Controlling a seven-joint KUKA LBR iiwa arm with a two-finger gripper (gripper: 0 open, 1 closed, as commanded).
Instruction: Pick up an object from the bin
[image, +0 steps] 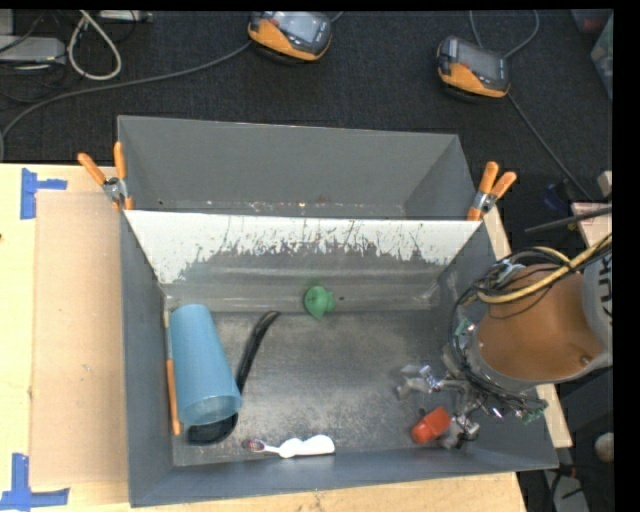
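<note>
grey bin (300, 170), back wall (300, 232) streaked white. blue cup (203, 365). green ball (318, 300). black curved strip (253, 345). white stick (305, 447). red piece (430, 427). thin orange stick (171, 395).

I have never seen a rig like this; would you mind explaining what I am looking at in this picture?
A single camera looks down on a grey metal bin from above and slightly to one side. The machine is a robot arm reaching in from the right; the orange-brown dome is a cover on its wrist. At its tip is the gripper, the part that picks things up, low in the bin's front right corner.

Right by the gripper lies a small red thing; I cannot tell whether it is gripped.

The other things lie loose on the bin floor:
- a blue cup on its side at the left
- a curved black strip beside the cup
- a small green ball by the back wall
- a white piece along the front
</note>
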